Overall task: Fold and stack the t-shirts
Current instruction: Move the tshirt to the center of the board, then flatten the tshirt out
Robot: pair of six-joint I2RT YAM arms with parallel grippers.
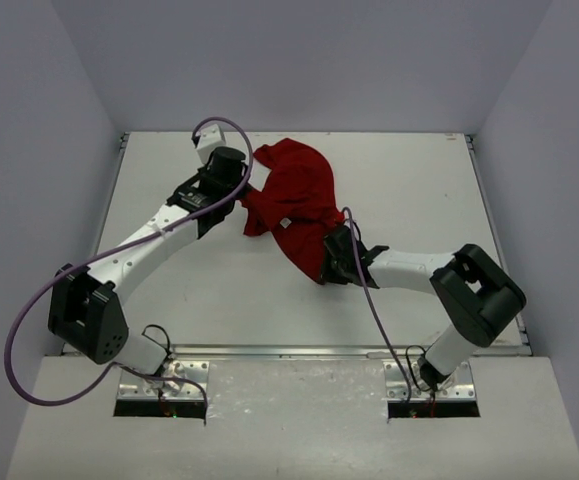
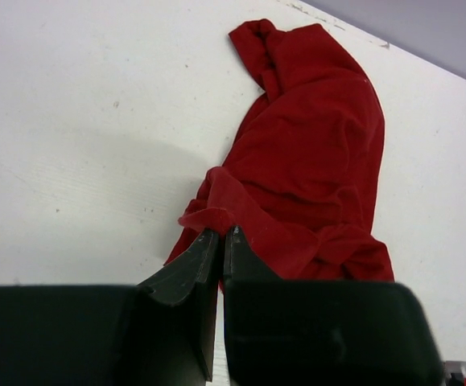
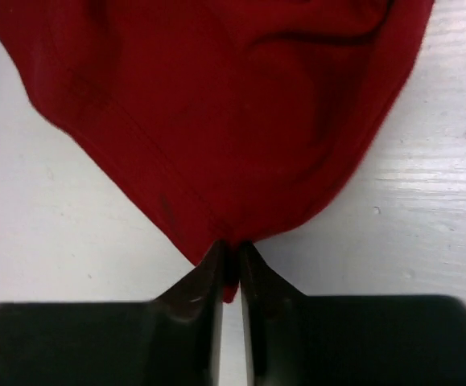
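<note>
The crumpled t-shirt [image 1: 291,200] is being clamped by the left fingers [image 2: 192,273] and right fingers [image 3: 196,293] at opposite edges; these should be drawn apart evenly, low over the tabletop [image 1: 419,190]

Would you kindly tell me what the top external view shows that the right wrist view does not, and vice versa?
Only the top external view shows both arms, the whole crumpled t-shirt with its small white tag, and the left gripper at the cloth's left edge. Only the right wrist view shows, close up, that the right gripper is shut on a pointed corner of the cloth, with red pinched in its jaws. Both show the dark red cloth lying on the white table.
</note>
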